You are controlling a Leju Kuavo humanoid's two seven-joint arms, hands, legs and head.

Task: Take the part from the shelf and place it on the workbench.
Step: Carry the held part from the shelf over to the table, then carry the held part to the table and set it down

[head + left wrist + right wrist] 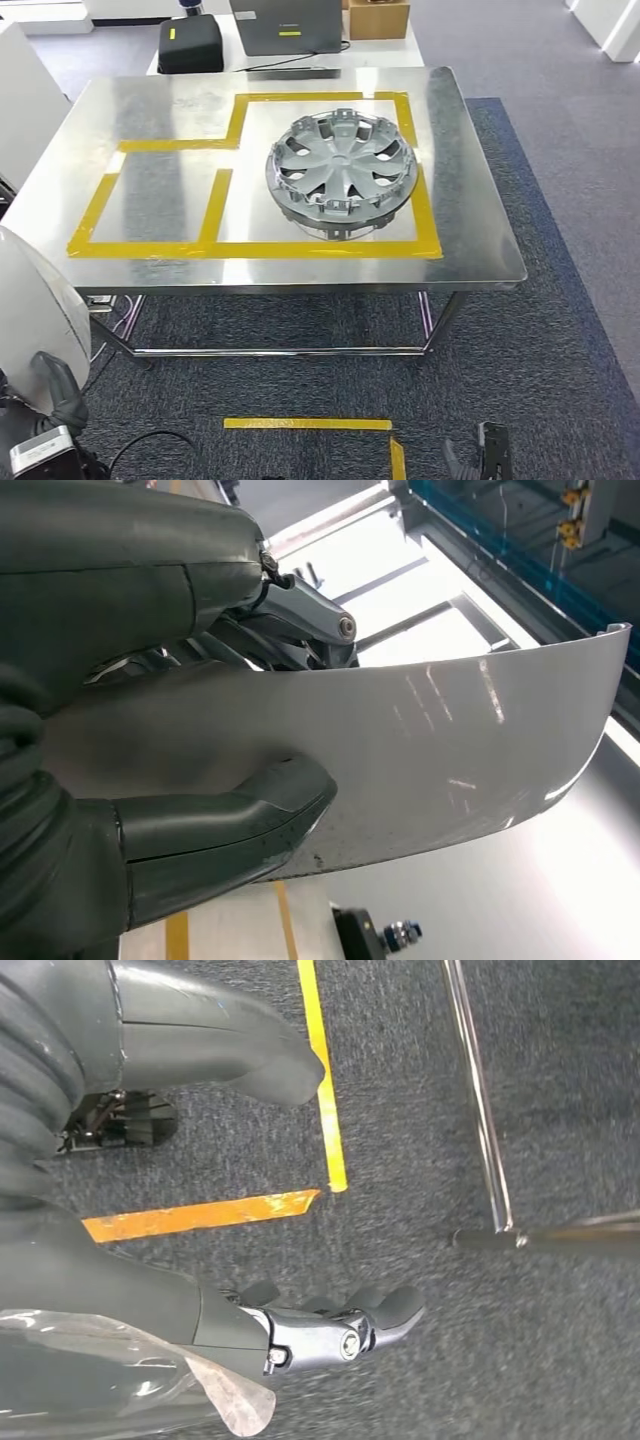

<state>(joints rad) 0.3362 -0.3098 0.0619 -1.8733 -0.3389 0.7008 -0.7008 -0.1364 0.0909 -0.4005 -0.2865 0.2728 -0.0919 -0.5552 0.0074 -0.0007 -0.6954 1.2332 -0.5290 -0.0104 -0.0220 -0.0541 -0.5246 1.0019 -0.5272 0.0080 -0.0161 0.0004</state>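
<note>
Grey carpet floor (543, 330) with yellow tape lines (307, 424); a steel workbench (483, 200) stands on it, its top marked w/ yellow tape outlines (226, 250). Beyond the far edge: a white table w/ a black case (190, 44), a laptop (287, 25) and a cardboard box (379, 17). Inside the right-hand taped outline, toward the bench's right edge, lies a grey wheel cover (341, 172), flat, ribbed side up. The part (453, 750) (a curved, glossy white panel) is off the bench, at the lower left of the head view near the robot's body. Left hand (56, 390) grips it: in the left wrist view the thick thumb (249, 815) presses one face, the darker fingers (302, 615) wrap the opposite face, so the panel sits pinched between them. Right hand (226, 1190) hangs low over the carpet, holding nothing; thumb and fingers (355, 1325) extended and apart. Thin clear film (151, 1380) shows beside its cover. A bench leg (475, 1100) and floor tape lie beneath that hand.
</note>
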